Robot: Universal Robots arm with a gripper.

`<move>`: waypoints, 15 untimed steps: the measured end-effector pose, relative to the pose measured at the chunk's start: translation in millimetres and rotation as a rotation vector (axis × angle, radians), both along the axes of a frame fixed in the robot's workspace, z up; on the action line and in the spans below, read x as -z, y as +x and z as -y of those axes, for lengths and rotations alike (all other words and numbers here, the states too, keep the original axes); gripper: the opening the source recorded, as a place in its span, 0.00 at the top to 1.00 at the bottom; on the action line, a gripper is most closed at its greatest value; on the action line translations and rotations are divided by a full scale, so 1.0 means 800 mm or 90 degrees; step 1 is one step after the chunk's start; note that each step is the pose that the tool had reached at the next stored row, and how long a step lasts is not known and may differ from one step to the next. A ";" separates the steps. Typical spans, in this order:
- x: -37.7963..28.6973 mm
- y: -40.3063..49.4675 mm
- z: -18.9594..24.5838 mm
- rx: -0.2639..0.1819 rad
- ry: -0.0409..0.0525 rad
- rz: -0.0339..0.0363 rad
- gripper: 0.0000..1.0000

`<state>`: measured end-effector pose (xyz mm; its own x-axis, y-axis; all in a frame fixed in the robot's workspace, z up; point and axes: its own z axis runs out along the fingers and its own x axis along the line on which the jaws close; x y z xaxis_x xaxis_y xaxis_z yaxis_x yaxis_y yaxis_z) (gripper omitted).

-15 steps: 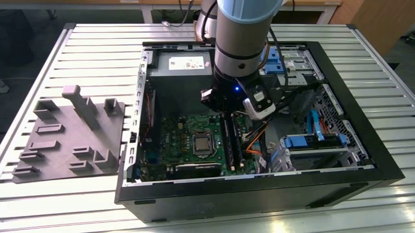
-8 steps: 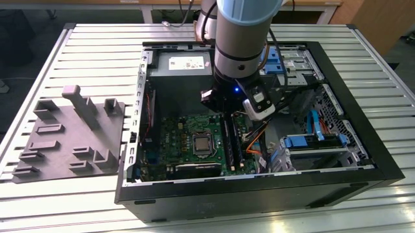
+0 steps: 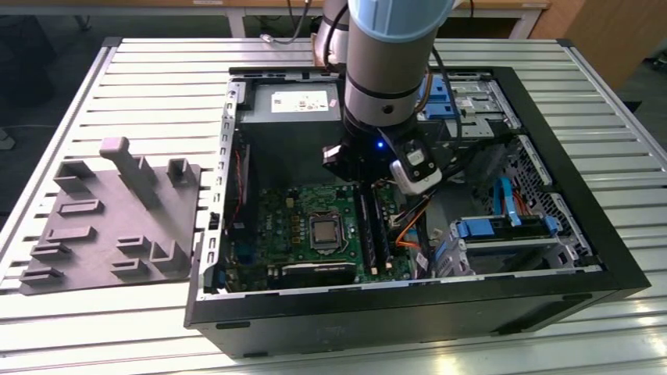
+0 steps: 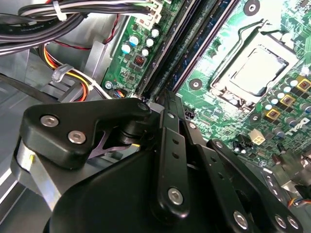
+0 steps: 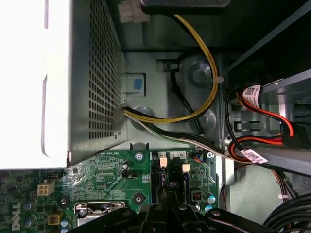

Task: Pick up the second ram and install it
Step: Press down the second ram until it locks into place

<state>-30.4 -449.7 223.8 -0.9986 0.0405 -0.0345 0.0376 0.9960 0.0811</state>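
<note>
In the exterior view my gripper (image 3: 358,186) is low inside the open computer case (image 3: 583,269), over the end of the black memory slots (image 3: 373,230) nearest the grey power-supply box (image 3: 287,105). Its black fingers (image 4: 167,126) come together to a point, shut, with nothing seen between them. A dark blue-green stick, the second ram (image 4: 194,48), stands in a slot and runs away from the fingertips across the green motherboard (image 4: 228,111). I cannot tell whether the tips touch it. In the first wrist view the slot ends with white latches (image 5: 163,162) lie just beyond my gripper (image 5: 167,201).
The processor socket (image 3: 326,232) lies beside the slots. Yellow, black and red cables (image 5: 204,77) loop near the power-supply box. Drive bays with blue clips (image 3: 501,226) stand at the exterior view's right. A grey foam fixture (image 3: 115,226) lies on the slatted table at the left.
</note>
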 end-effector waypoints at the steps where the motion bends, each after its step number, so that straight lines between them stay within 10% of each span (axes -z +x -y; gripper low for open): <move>1: 0.0004 0.000 0.0000 0.000 -0.0001 0.0000 0.89; 15: 0.0024 0.000 0.0000 0.000 -0.0002 -0.0001 0.89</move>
<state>-30.5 -449.7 221.9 -0.9986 0.0405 -0.0343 0.0376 0.9960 0.0807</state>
